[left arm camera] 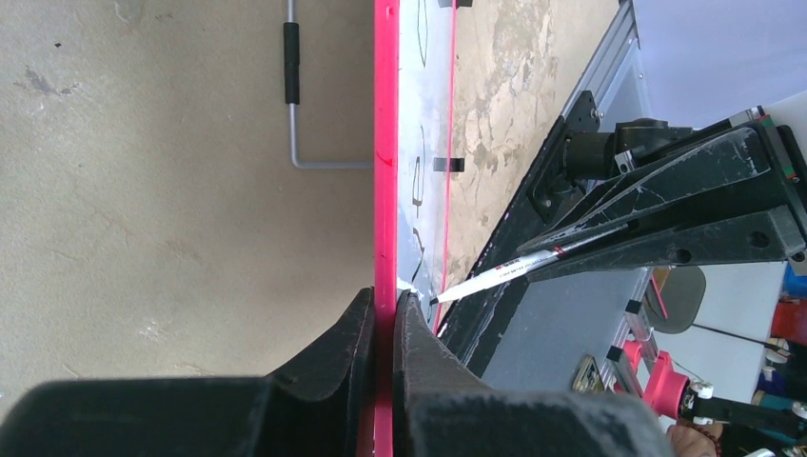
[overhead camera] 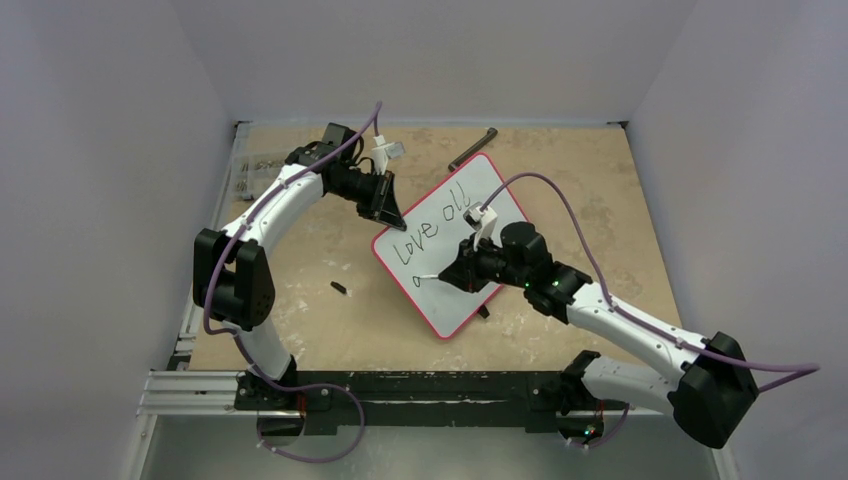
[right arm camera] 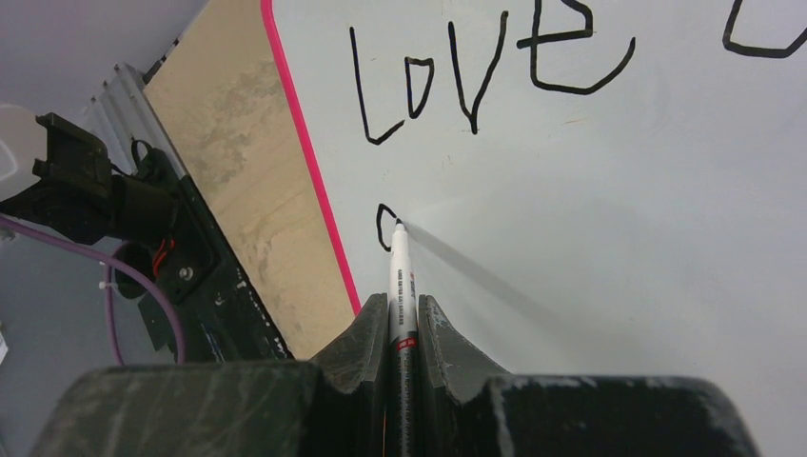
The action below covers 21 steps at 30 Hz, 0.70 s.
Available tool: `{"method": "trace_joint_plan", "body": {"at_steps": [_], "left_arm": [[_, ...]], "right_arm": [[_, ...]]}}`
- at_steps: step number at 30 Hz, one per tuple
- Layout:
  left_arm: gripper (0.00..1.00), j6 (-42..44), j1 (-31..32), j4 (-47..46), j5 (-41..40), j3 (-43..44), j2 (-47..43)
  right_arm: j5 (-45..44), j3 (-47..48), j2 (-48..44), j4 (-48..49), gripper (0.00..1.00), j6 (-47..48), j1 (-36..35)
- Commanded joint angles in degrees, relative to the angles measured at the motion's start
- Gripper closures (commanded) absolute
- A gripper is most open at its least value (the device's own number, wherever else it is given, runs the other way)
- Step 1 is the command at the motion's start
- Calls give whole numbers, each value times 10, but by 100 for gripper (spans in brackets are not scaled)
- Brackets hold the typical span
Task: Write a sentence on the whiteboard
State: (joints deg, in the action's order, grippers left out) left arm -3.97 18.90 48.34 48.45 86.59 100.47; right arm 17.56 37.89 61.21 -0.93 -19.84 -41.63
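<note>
Centre of the top view holds a flat white rectangular whiteboard (overhead camera: 448, 308) with rounded corners and a thin red-pink rim. It is held at a tilt, turned diagonally, above the tan mottled tabletop (overhead camera: 350, 330), one corner toward the top of the frame. On it the sentence (overhead camera: 418, 240), in thin black handwritten strokes, reads "Love oll" on one slanted line. A small open loop is begun beneath the "L", toward the board's lower left edge.

The left gripper (left arm camera: 384, 303), black and two-fingered, comes in from the upper left. Its jaws are pressed together on the board's red-pink rim, pinching it edge-on at the bottom centre of the left wrist view.

The right gripper (right arm camera: 403, 307) reaches from the lower right and lies over the board's middle. Its jaws are clamped on a slim white marker with a black tip (right arm camera: 401, 271). The marker points up the right wrist frame, and its tip touches the right side of the small loop, throwing a grey shadow to the right.

A grey L-shaped metal bar with a black sleeve (overhead camera: 472, 148) lies on the tabletop just beyond the board's top corner. A small black piece (overhead camera: 339, 289) lies left of the board, apart from it.
</note>
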Motion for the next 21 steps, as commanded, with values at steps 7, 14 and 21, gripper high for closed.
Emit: {"method": "trace_joint_plan", "body": {"at_steps": [7,14,21], "left_arm": [[100,17,7,-9,-33,12,-24],[100,17,7,-9,-33,12,-24],[100,18,7,-8,-34,12,-25]], "right_arm": [[-27,30,12,5,100,12,0],[-27,-1,-9,-4,100,8,0],[-30,-21,-26,-12,100,4,0]]}}
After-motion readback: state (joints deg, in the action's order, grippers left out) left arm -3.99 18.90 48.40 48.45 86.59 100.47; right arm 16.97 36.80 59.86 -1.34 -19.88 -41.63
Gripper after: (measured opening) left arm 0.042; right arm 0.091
